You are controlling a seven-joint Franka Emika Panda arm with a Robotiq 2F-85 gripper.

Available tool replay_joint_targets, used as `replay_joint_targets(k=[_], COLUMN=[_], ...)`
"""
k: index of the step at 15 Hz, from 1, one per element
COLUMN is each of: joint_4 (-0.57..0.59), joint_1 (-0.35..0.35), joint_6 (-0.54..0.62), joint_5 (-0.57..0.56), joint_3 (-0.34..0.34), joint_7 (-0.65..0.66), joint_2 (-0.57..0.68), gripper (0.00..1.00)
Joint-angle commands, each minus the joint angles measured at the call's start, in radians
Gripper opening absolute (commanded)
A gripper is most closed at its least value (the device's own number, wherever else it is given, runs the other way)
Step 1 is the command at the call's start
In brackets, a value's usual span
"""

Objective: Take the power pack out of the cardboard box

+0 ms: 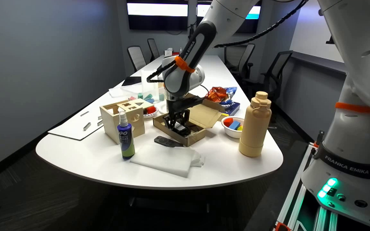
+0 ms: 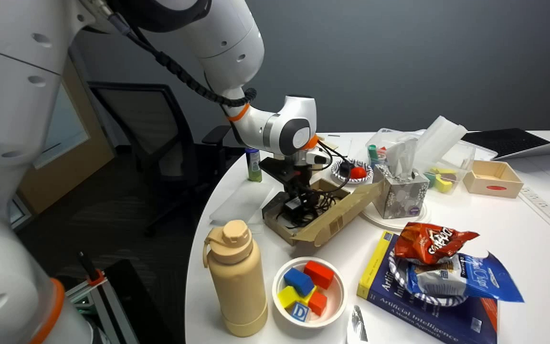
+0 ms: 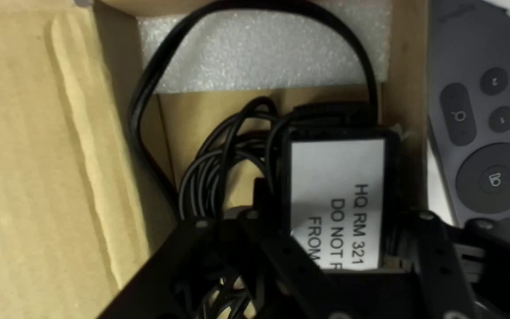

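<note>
- Observed, in an exterior view, white table (image 1: 223, 170) beside grey wall (image 1: 59, 64), with screens (image 1: 158, 12) at room's far end.
- Noted white board (image 1: 67, 131) lying flat at table's left edge.
- Found sorter (image 1: 110, 123) of pale wood, with shaped holes on top.
- Found spray bottle (image 1: 126, 139) upright just in front of sorter.
- Found white sheet (image 1: 164, 158) laid flat near table's front edge.
- Found remote (image 1: 167, 141) flat between sheet and box (image 1: 197, 138).
- Located pack (image 3: 334, 190) inside box, labelled side up, per wrist view.
- Found gripper (image 1: 178, 122) reaching down into box, with fingers (image 3: 438, 266) narrow and clamped on pack from both sides.
- Checked box: open, with flap (image 1: 206, 115) folded out; also holding coiled cord (image 3: 193, 186) beside pack and foam (image 3: 259, 53) at one end.
- Saw shiny bags (image 1: 218, 94) beyond box.
- Noted bowl (image 1: 231, 134) of coloured blocks (image 1: 234, 124) to right of box.
- Noted tan bottle (image 1: 255, 128) upright just beside bowl.
- Saw green lights (image 1: 327, 188) lit on arm base (image 1: 365, 186) at far right.
</note>
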Motion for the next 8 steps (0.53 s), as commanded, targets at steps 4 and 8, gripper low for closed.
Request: replay_joint_targets(k=[4, 8], joint_4=[0.016, 0.029], joint_1=[-0.02, -0.031], joint_6=[-0.018, -0.087], joint_5=[0.038, 0.073], joint_3=[0.026, 0.044], joint_7=[-0.026, -0.027], joint_2=[-0.011, -0.057], gripper=[0.31, 0.31])
